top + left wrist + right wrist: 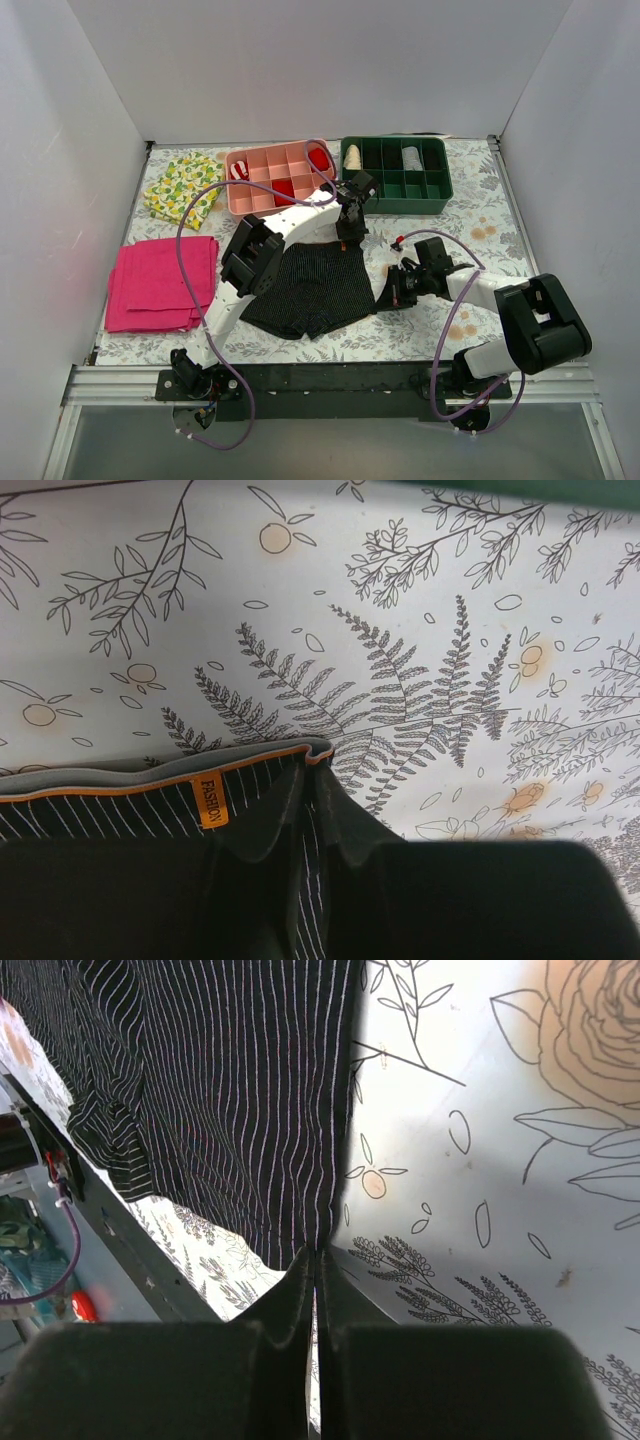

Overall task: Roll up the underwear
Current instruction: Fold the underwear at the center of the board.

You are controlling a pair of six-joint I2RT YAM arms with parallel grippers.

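The underwear (310,285) is black with thin white stripes and lies spread flat on the floral table cover, waistband at the far side. My left gripper (347,238) is shut on the waistband's right corner. In the left wrist view the jaws (310,790) pinch striped fabric beside an orange label (209,800) on the underwear (120,810). My right gripper (385,297) is at the garment's right leg corner. In the right wrist view it (316,1260) is shut on the hem tip of the underwear (230,1090).
A folded magenta-pink cloth (160,283) lies at the left, with a yellow lemon-print cloth (183,187) behind it. A pink divided tray (280,178) and a green divided tray (395,175) stand at the back. White walls close in three sides.
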